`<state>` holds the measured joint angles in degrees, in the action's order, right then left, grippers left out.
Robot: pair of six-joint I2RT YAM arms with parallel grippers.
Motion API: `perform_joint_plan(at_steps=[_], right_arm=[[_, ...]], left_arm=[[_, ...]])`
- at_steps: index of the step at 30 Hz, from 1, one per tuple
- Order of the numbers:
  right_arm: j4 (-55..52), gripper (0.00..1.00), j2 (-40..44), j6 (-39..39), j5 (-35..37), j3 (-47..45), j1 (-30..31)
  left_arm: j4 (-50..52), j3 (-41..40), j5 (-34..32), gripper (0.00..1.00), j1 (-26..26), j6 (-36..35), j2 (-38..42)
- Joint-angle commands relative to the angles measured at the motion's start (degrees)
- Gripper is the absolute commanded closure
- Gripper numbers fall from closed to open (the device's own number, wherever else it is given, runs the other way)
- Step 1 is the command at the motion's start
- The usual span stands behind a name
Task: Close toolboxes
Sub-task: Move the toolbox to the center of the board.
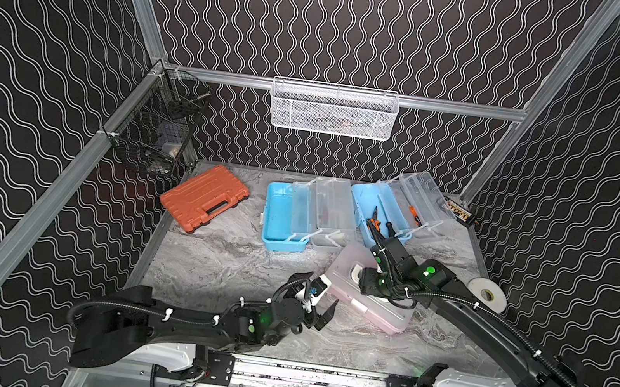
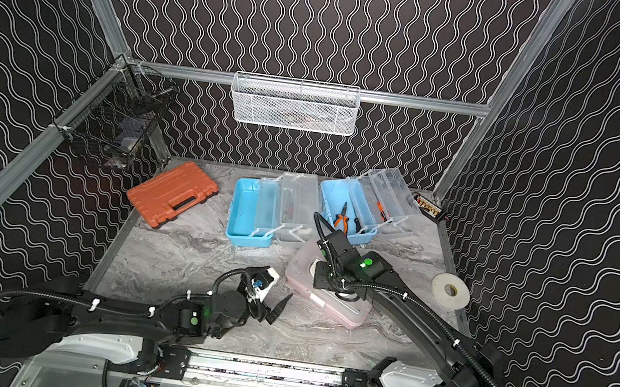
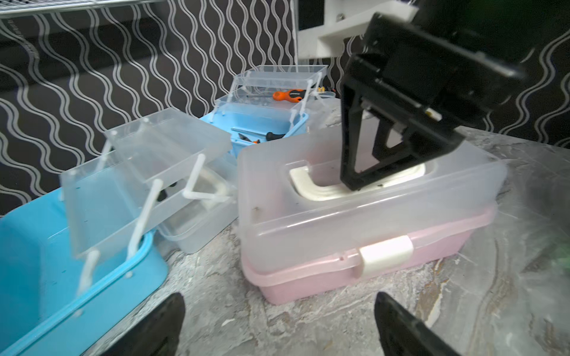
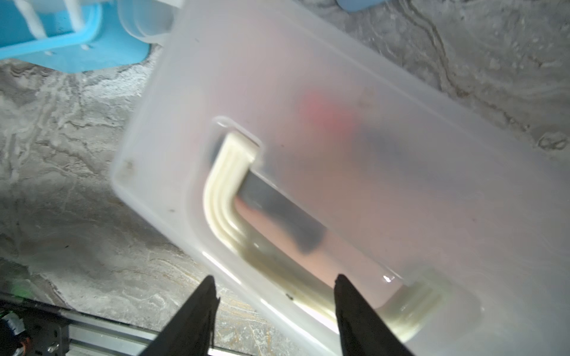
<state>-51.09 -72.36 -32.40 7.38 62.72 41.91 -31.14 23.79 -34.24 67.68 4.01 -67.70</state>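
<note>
Pink toolbox sat front-centre, lid down, latch looked fastened; one of three done; middle blue toolbox and corner blue toolbox at rear gaped open, both left; left gripper jaws wide, empty, near pink toolbox; right gripper jaws apart over handle, gripping nothing.

Open tabletop beside the pink toolbox, toward the orange case; behind it the nearer blue toolbox crowds close, perhaps touching, the farther blue toolbox alongside.

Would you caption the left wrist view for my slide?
Pink toolbox closed, right fingers at its handle; two blue toolboxes open.
</note>
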Motion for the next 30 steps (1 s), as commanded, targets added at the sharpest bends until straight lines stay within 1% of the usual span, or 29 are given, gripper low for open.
perform_joint_plan(at_steps=[1,5,10,16,19,22,26,30], right_arm=[[-3.45,0.31,-2.24,3.42,3.44,5.43,1.74],[-1.84,0.26,-7.50,5.89,4.22,11.49,4.60],[1.24,0.23,-17.45,7.99,2.39,18.81,6.37],[1.44,0.23,-27.66,10.52,4.50,26.99,7.98],[2.58,0.23,-31.17,12.21,5.75,28.82,8.75],[1.30,0.23,-34.25,12.66,7.21,30.32,9.02],[-0.69,0.22,-37.00,13.24,12.08,29.99,9.72],[-1.94,0.22,-37.68,12.92,16.62,27.68,9.77]], left_arm=[[4.02,-1.43,-5.33,0.01,-0.99,3.22,4.12],[10.09,-1.60,-6.84,0.01,-3.16,5.17,9.03],[20.56,0.65,-8.03,0.01,-7.57,8.94,12.92],[30.22,3.05,-8.13,0.01,-15.06,13.42,17.24],[32.32,3.52,-7.39,0.01,-17.91,14.37,18.52],[33.52,3.63,-6.23,0.01,-19.66,15.06,18.97],[33.52,2.91,-5.49,0.01,-20.31,15.51,19.53],[32.67,2.14,-5.07,0.01,-20.66,15.85,19.72]])
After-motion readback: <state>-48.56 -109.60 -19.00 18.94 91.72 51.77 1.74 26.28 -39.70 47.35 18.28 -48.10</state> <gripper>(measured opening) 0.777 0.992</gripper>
